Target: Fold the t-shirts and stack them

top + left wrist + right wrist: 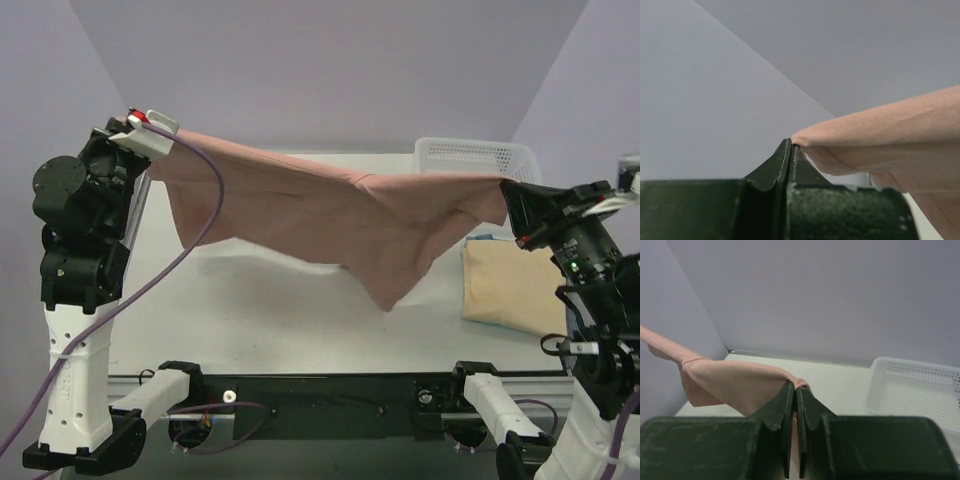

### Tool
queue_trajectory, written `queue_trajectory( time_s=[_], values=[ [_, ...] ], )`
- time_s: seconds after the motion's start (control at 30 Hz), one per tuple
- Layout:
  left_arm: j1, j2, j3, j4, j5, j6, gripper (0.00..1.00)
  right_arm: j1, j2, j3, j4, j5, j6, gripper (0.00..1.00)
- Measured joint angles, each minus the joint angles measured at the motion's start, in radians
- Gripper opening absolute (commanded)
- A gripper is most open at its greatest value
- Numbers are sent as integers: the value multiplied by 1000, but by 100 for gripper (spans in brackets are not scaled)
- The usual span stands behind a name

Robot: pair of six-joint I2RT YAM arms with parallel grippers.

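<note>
The dusty pink-brown t-shirt (340, 215) hangs stretched in the air above the table between my two grippers, its middle sagging to a point. My left gripper (150, 135) is shut on its left corner, high at the left; in the left wrist view the cloth (880, 130) leaves the closed fingertips (791, 145). My right gripper (508, 195) is shut on the right corner; the right wrist view shows the cloth (735, 382) pinched between the fingers (796, 387). The pale tan-yellow t-shirt (510, 285) lies folded flat on the table at the right.
A white plastic mesh basket (475, 157) stands at the back right of the table, also in the right wrist view (915, 390). The white table (250, 300) lies beneath the hanging shirt. A purple cable (190, 240) runs from the left arm.
</note>
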Motion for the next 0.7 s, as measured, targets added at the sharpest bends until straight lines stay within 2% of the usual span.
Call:
queue_trajectory(
  time_s=[0.1, 0.23, 0.37, 0.43, 0.53, 0.6, 0.7],
  values=[
    [7, -10, 39, 75, -42, -11, 0, 0, -39, 60, 0, -1, 1, 0],
    [15, -32, 2, 131, -60, -15, 0, 0, -65, 68, 12, -9, 9, 0],
    [27, -5, -59, 192, -47, -6, 0, 0, 10, 42, 74, -54, 42, 0],
    [49, 65, -47, 222, -25, -5, 0, 0, 111, 45, 155, -94, 77, 0],
    [91, 260, 65, 264, 12, -24, 0, 1, 331, 78, 307, -138, 151, 0],
    [103, 410, 147, 320, 25, -29, 0, 1, 482, 135, 397, -153, 213, 0],
    [111, 581, 223, 398, 41, -19, 0, 2, 781, 314, 496, -165, 346, 0]
  ],
)
